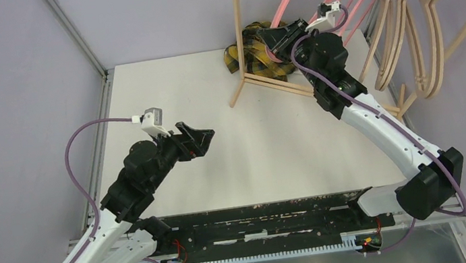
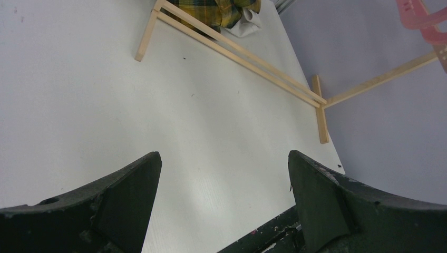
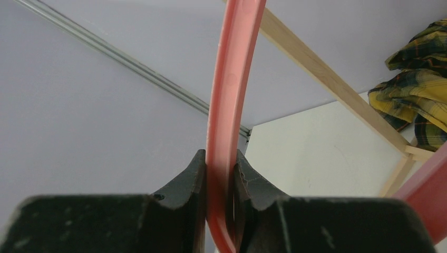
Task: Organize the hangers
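Claw on right arm (image 3: 220,164) grips pink hanger (image 3: 232,79) between both fingers; plaid cloth (image 3: 416,100) lies near it. Left claw (image 2: 224,166) hangs released above surface (image 2: 79,105).

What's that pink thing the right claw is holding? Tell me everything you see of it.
It's a pink hanger: a thin, flat, smooth, plastic-looking band, gently curved. The right claw is shut on one arm of it, gripping both flat faces. It's held up off the table beside the rack, its top cut off in the overhead view.
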Available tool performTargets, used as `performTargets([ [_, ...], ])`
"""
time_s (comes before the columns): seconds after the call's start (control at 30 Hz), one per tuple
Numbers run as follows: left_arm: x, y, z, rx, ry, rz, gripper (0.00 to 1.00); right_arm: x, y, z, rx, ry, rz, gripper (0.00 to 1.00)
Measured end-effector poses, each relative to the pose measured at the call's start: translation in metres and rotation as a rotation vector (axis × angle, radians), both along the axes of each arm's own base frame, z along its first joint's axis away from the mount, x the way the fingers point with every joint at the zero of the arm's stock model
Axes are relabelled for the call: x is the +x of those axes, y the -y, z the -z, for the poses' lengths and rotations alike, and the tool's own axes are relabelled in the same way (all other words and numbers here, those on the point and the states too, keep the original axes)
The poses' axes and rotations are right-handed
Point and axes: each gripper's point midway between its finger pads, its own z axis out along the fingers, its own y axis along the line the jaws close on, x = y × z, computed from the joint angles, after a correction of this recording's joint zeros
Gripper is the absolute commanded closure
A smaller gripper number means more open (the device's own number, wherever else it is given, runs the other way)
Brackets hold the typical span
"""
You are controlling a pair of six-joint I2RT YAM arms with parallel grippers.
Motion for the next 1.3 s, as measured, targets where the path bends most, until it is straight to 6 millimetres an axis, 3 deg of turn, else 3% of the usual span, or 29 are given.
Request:
performTargets([
  [0.3,0.001,0.001,0.002,0.006,-0.007,0.000,0.04,0.005,0.028,0.017,0.024,-0.038,0.085,0.96],
  [0.43,0.001,0.001,0.003,0.007,-0.009,0.000,0.04,0.001,0.039,0.012,0.042,-0.036,0.102,0.66],
  [0.6,0.002,0.001,0.004,0.009,-0.011,0.000,0.03,-0.003,0.048,0.014,0.041,-0.059,0.131,0.36],
  [0.77,0.003,0.002,0.010,0.020,-0.023,-0.003,0.03,-0.007,0.056,0.024,-0.028,-0.096,0.152,0.26],
  [0.93,0.008,0.001,0.018,0.043,-0.043,-0.025,0.01,-0.019,0.056,0.013,-0.102,-0.075,0.121,0.20],
  [0.97,0.009,0.001,0.020,0.048,-0.047,-0.028,0.01,-0.023,0.055,0.008,-0.118,-0.064,0.110,0.03],
  [1.3,0.020,-0.001,0.059,0.134,-0.126,-0.074,0.01,-0.074,0.063,-0.023,-0.327,0.065,0.069,0.00],
])
